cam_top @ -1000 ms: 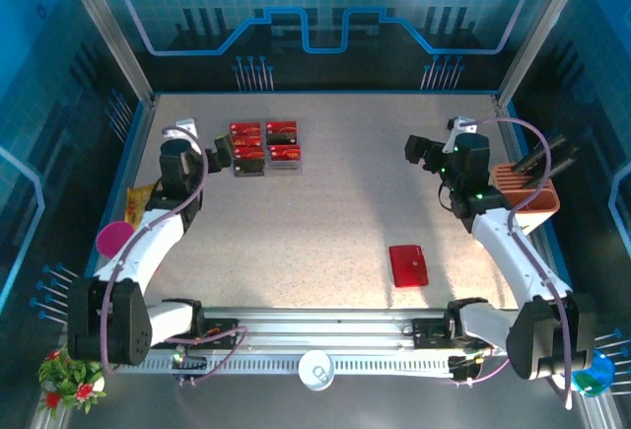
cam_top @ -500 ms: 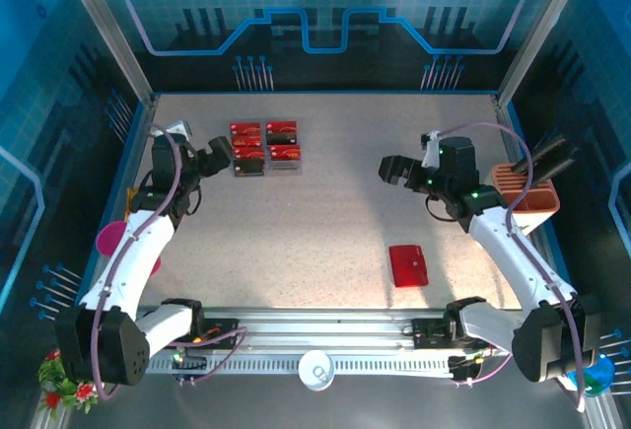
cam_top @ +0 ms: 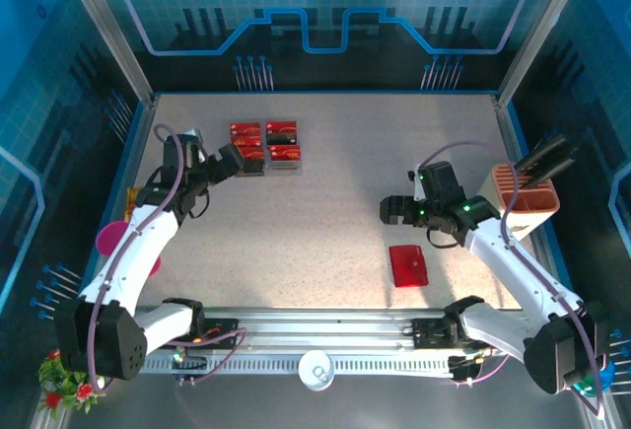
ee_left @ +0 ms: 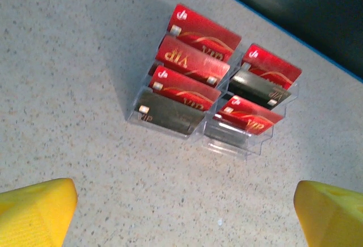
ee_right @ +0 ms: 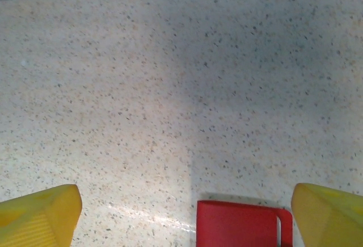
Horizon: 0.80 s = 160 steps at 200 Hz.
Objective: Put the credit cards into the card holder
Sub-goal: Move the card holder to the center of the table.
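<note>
Two clear plastic tiered stands (ee_left: pixel 229 145) sit side by side on the pale speckled bench (ee_left: pixel 68 88), toward its far left. They carry the small flat credit cards (ee_left: pixel 195 59), most of them red with gold lettering and a couple dark. The cards lean in stepped rows; in the left wrist camera there are four in the left stand and three in the right. The left pincer (ee_left: pixel 184 212) hangs open just short of the stands, its yellow fingertips (ee_left: pixel 37 213) spread wide with nothing between them. Well apart from the cards, on the near right of the bench, the flat red rectangular card holder (cam_top: pixel 407 265) lies on its own. The right pincer (ee_right: pixel 184 213) hovers over the bench just beyond the holder's far edge, also open wide and empty. A salmon-pink compartment box (cam_top: pixel 527 202) stands at the right edge of the bench.
</note>
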Tool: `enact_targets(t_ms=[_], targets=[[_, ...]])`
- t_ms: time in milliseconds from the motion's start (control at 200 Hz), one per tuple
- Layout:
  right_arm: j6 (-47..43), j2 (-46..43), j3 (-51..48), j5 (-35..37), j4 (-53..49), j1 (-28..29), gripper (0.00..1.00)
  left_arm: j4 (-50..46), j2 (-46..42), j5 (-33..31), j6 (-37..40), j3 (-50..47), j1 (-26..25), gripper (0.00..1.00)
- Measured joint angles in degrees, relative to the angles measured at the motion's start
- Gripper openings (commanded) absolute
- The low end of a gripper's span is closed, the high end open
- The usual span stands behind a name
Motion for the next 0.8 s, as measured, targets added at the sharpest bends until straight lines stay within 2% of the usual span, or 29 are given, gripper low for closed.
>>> enact_targets(t_ms=[190, 630, 800], targets=[[2.0, 2.0, -0.4, 1.3, -4.8, 0.9, 0.87, -3.4, 0.4, 0.0, -0.4, 0.0, -3.3, 0.99], [11.1, 2.3, -8.5, 2.5, -10.4, 1.3, 0.75, -4.4, 2.9, -1.6, -6.0, -1.4, -20.1, 0.99], [13.5, 2.3, -9.1, 2.5, -11.6, 1.3, 0.75, -4.2, 6.0, -1.8, -7.5, -2.1, -23.6, 0.99]])
